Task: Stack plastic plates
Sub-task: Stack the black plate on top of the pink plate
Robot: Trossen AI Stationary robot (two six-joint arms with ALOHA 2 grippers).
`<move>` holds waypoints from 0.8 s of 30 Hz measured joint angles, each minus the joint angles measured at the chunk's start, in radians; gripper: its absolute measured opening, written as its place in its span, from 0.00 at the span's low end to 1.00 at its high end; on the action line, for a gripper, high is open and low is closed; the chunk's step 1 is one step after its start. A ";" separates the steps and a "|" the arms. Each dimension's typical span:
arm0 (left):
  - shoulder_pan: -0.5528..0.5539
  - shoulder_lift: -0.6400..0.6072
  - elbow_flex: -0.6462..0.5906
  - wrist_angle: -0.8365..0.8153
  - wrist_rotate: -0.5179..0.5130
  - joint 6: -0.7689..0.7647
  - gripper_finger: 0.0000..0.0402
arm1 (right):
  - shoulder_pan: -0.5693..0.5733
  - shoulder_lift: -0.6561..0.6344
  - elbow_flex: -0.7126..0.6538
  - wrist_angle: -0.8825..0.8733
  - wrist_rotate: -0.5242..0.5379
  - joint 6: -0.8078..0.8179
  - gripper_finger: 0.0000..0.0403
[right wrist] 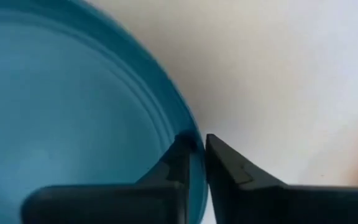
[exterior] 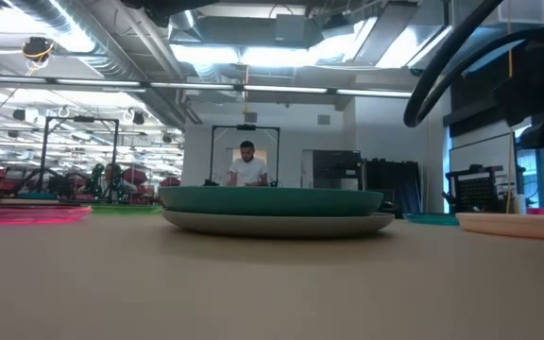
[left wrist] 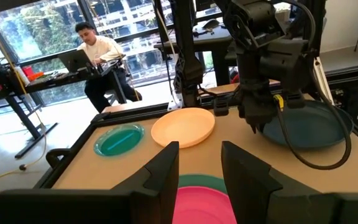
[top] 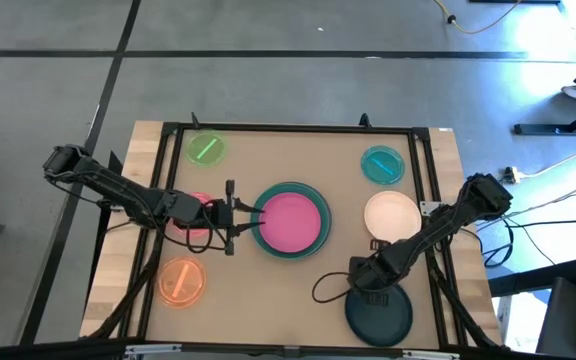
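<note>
**Right fingers pinch the dark teal plate's rim; left fingers parted high above the stack**

High view: eight plates show singly or stacked. In the middle a magenta plate (top: 293, 219) lies in a teal-green plate (top: 317, 243). The left gripper (top: 251, 217) hovers well above that stack's rim, a pink plate (top: 196, 203) partly hidden under the arm behind it. A green plate (top: 206, 150) and an orange plate (top: 182, 282) lie to either side of that arm, well apart from its fingers. The right gripper (top: 370, 284) is at the rim of the dark teal plate (top: 379, 315); a cream plate (top: 392, 216) lies near it, a small teal plate (top: 382, 164) beyond that.

Low view: the teal-green plate rests in a grey plate (exterior: 278, 224), so the stack counts three. No gripper can be made out here.

Left wrist view: the left fingers (left wrist: 164, 168) stand apart, gripping nothing, with the magenta plate's edge below the gap between them. Ahead of them lie the cream plate, the small teal plate and the dark teal plate, with the right arm standing over the last.

Right wrist view: the right fingers (right wrist: 178, 163) are closed on the dark teal plate's rim, one finger inside the rim, one outside over the bare table (right wrist: 291, 74).
</note>
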 joint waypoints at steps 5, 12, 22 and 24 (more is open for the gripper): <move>0.000 0.000 0.000 0.000 0.000 0.000 0.28 | 0.000 -0.001 0.000 0.004 -0.017 0.000 0.02; 0.000 0.000 0.000 0.000 0.000 -0.001 0.28 | 0.000 -0.070 0.000 0.009 0.006 0.001 0.01; 0.024 0.000 0.000 0.001 0.000 -0.001 0.28 | -0.033 -0.254 0.000 0.005 0.189 0.043 0.00; 0.029 0.000 0.000 0.001 0.000 -0.003 0.28 | -0.057 -0.280 0.000 0.010 0.191 0.056 0.00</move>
